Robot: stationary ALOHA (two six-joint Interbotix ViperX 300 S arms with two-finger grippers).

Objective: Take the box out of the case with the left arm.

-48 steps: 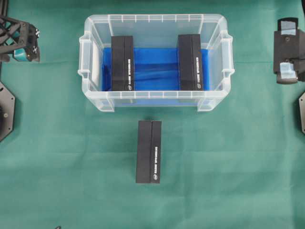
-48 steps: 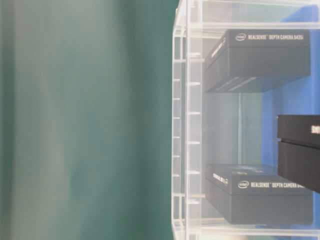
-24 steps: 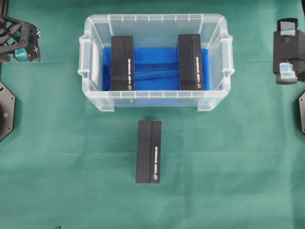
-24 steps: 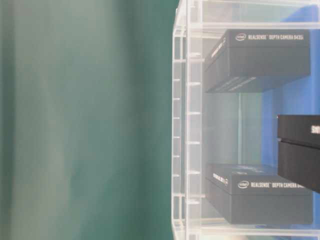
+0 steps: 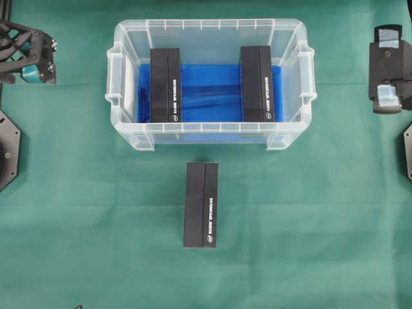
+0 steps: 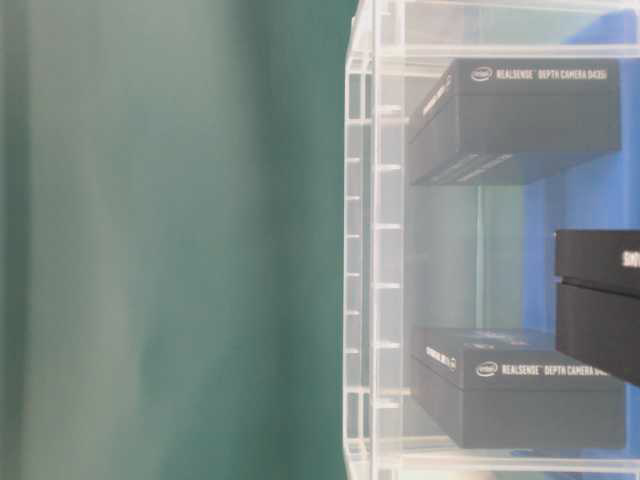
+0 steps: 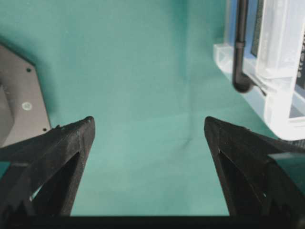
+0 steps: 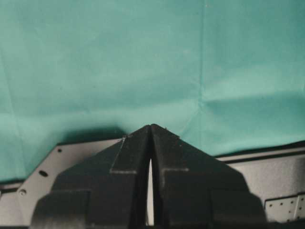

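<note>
Black boxes [image 5: 165,85] in case [image 5: 129,38], left pincer [image 5: 35,64] apart, agape

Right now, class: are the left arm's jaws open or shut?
Open: the left gripper shows its jaws set far apart with bare green cloth between.

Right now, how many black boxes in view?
3. One black rectangular box at the left of the clear plastic case, one at its right, one on the green cloth in front. None appear hidden.
</note>
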